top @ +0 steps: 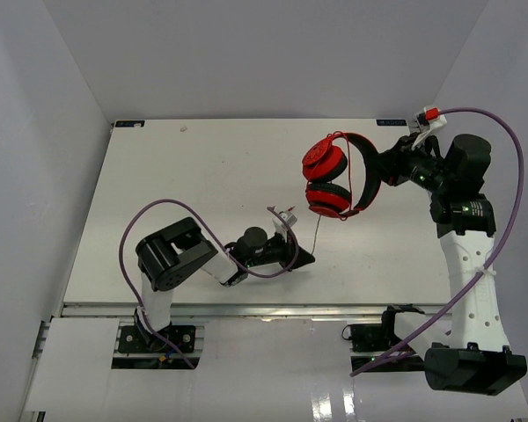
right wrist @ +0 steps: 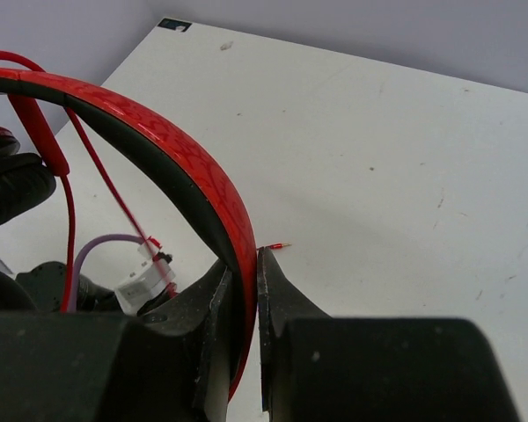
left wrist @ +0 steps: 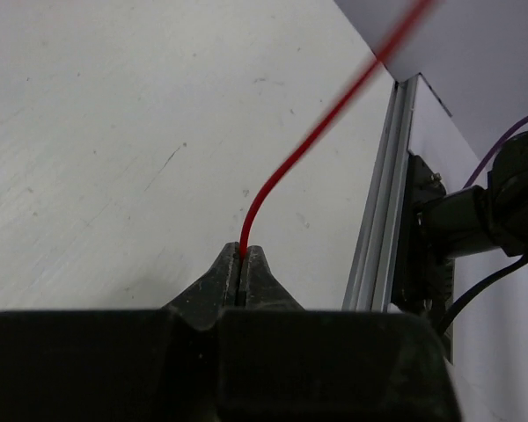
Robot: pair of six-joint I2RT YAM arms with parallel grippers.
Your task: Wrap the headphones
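You are at the start of the wrap, I judge. Your right jaws are closed on the band of the headphones [top: 334, 180], holding them above the far right of the tabletop [top: 202, 167]. Your left jaws pinch the thin red cable [left wrist: 277, 180] low over the near side. Next, lead that cable round the band with even tension. Its run between is faint from above, and I cannot tell where it ends.

a white table [top: 202, 176] enclosed by plain pale walls [top: 246, 53].
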